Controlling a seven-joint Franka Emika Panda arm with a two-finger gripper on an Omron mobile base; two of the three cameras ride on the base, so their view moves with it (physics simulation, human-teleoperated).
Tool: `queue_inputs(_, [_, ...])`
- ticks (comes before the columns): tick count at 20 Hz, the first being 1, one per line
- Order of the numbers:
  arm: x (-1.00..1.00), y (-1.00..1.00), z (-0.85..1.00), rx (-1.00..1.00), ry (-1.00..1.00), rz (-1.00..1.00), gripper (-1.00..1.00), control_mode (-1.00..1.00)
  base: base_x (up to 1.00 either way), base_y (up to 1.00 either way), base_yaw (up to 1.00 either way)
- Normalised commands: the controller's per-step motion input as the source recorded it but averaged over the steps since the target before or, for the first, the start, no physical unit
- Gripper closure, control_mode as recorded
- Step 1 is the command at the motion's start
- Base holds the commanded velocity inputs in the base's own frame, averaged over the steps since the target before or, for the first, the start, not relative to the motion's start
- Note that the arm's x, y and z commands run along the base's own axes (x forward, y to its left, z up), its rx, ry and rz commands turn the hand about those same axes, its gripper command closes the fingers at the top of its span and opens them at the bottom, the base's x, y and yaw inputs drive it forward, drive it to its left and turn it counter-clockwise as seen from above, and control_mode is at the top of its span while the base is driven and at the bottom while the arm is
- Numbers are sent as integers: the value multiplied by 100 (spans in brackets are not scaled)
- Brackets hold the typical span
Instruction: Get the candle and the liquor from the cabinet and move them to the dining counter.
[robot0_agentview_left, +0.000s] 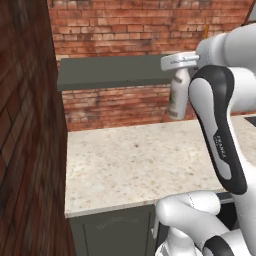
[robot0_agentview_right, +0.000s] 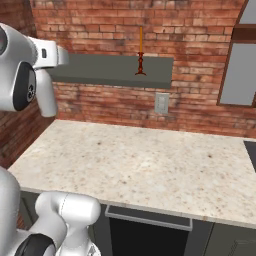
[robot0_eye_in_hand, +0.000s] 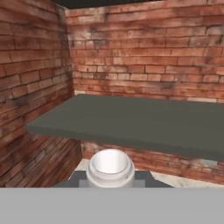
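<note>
My gripper (robot0_agentview_left: 181, 69) is shut on the neck of the liquor (robot0_agentview_left: 178, 97), a pale off-white bottle that hangs upright in the air in front of the cabinet (robot0_agentview_left: 112, 72), a flat dark grey shelf board on the brick wall. In the right base view the liquor (robot0_agentview_right: 46, 95) hangs left of the shelf's end (robot0_agentview_right: 107, 70). In the hand view the bottle's round top (robot0_eye_in_hand: 110, 165) sits between my fingertips (robot0_eye_in_hand: 142, 179), with the shelf board (robot0_eye_in_hand: 135, 122) beyond. The candle (robot0_agentview_right: 141, 52), thin and orange in a dark holder, stands on the shelf's right part. The dining counter is out of view.
A beige speckled counter (robot0_agentview_left: 135, 160) against the brick wall lies under the bottle. A brick side wall (robot0_agentview_left: 25, 130) closes the left. A wall outlet (robot0_agentview_right: 161, 103) sits under the shelf, and a grey panel (robot0_agentview_right: 239, 75) hangs at the right.
</note>
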Motion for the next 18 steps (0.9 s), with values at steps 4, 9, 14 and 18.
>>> queue_inputs(4, [-29, -13, 0, 0, 0, -2, 100, -100, 0, 0, 0])
queue_inputs(9, [-21, -10, 0, 0, 0, 0, 100, -100, 0, 0, 0])
queue_inputs(14, [-11, -3, 0, 0, 0, 0, 100, 100, -9, -5, -1])
queue_inputs(18, [0, 0, 0, 0, 0, 0, 100, 100, -42, -62, -32])
